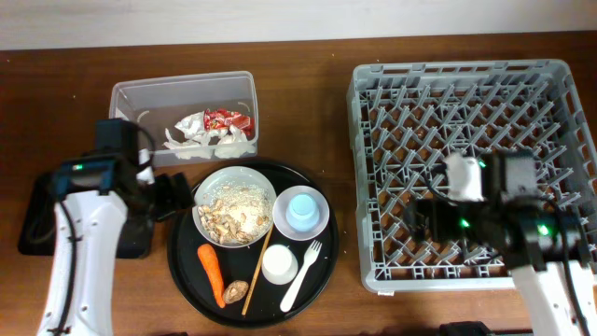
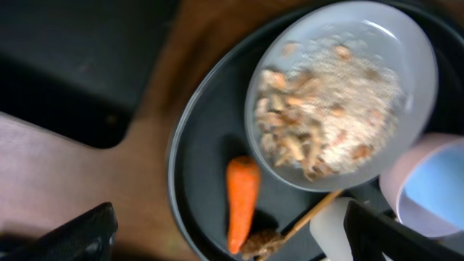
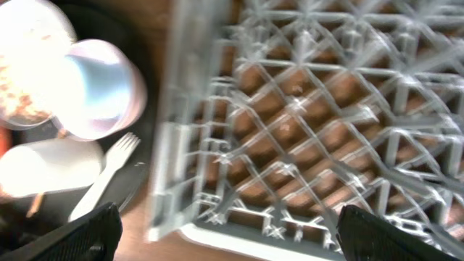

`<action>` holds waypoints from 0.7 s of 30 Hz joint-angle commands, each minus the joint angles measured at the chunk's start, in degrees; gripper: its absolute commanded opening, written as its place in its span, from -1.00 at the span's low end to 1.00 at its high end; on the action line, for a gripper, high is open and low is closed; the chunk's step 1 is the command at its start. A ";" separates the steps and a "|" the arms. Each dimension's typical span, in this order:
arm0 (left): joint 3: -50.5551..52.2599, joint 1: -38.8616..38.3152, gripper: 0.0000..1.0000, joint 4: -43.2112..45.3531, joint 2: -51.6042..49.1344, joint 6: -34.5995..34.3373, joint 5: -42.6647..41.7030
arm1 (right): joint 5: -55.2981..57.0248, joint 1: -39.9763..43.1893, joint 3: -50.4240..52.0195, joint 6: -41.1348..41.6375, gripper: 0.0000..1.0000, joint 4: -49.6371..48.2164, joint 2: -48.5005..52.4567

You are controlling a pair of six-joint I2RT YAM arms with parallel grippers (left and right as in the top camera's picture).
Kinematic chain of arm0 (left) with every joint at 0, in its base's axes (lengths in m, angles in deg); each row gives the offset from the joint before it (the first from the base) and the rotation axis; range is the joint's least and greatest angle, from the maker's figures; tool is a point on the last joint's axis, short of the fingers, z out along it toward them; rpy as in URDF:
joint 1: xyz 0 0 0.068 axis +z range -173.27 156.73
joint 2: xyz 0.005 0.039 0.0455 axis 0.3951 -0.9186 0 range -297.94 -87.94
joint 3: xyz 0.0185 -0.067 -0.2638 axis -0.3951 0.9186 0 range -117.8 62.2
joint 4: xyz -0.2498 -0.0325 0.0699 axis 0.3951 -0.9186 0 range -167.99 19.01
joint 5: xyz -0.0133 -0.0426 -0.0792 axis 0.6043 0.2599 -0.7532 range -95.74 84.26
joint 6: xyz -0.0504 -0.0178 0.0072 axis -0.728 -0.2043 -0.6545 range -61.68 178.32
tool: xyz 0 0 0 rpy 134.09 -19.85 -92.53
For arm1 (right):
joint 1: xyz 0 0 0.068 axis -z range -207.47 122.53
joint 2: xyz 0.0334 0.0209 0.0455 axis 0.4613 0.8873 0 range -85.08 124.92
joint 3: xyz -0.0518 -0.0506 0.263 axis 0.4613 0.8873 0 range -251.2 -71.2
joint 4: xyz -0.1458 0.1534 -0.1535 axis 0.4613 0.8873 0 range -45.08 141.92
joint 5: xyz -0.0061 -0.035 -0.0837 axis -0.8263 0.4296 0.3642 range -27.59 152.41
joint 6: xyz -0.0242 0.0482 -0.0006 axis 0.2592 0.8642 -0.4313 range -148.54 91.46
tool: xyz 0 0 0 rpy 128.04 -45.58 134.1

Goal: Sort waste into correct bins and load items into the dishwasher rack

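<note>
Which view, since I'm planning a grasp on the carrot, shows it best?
The left wrist view: the carrot appears large and whole, lying on the round black tray beside the wide pale bowl, if slightly blurred. The overhead also shows the carrot whole, but small. The right wrist view misses it.

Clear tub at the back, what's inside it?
Crumpled white napkins and a red wrapper lie in the tub. Anything beneath that heap is covered, so I cannot tell.
</note>
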 commanded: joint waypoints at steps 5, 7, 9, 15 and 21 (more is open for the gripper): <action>0.22 11.61 0.99 -2.19 -0.15 -0.57 1.51 | 0.63 -20.50 -15.37 6.82 0.97 0.81 18.86; 0.22 12.35 0.99 -2.14 -0.15 -0.59 1.51 | 5.73 -26.86 -17.84 9.46 0.97 -0.07 24.79; 0.22 12.35 0.99 -2.12 -0.15 -0.59 1.53 | 6.69 -31.65 -18.51 10.58 0.97 -4.81 29.11; 0.22 12.35 0.99 -2.10 -0.15 -0.57 1.53 | 15.72 -39.89 -18.51 17.70 0.97 -13.73 40.26; 0.22 12.35 0.99 -1.97 -0.15 -0.59 1.51 | 15.45 -39.89 -18.49 18.10 0.97 -15.93 47.34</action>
